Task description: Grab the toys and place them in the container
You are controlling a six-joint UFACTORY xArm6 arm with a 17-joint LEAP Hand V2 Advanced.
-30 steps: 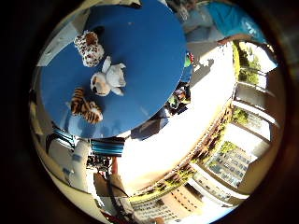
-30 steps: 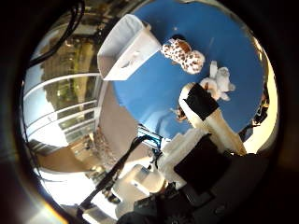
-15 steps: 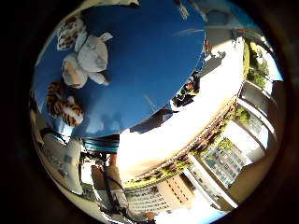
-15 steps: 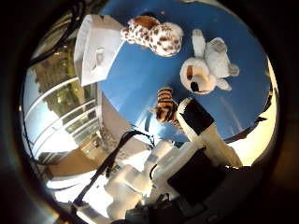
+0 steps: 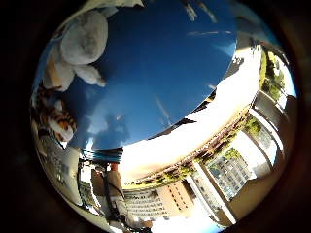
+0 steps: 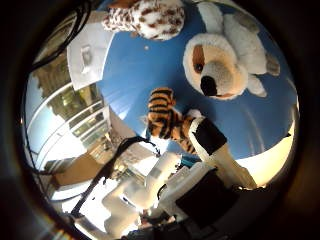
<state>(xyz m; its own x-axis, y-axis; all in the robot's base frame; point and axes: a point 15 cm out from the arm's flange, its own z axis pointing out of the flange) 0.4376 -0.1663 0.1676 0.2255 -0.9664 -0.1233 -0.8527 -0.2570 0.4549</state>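
Note:
On the round blue table (image 6: 127, 80) lie three soft toys. A striped tiger (image 6: 165, 117) rests close to the table's edge, right beside a straight finger of my hand (image 6: 215, 155), whose black tip is next to the tiger's body. A cream and white dog (image 6: 220, 65) lies just past the tiger and fills much of the view. A brown-spotted toy (image 6: 150, 17) lies further on, near the white container (image 6: 87, 55). The container stands at the table's rim. My hand holds nothing.
The table's edge (image 5: 160, 131) runs close by, with sunlit floor (image 5: 214, 121) beyond it. A glass railing (image 6: 65, 125) and buildings (image 5: 228, 170) lie past the floor. Bare blue tabletop (image 5: 165, 68) stretches beside the dog.
The hand has come down closer to the table, so the dog and the tiger fill more of both views. A finger now lies beside the tiger. The toys themselves have not moved.

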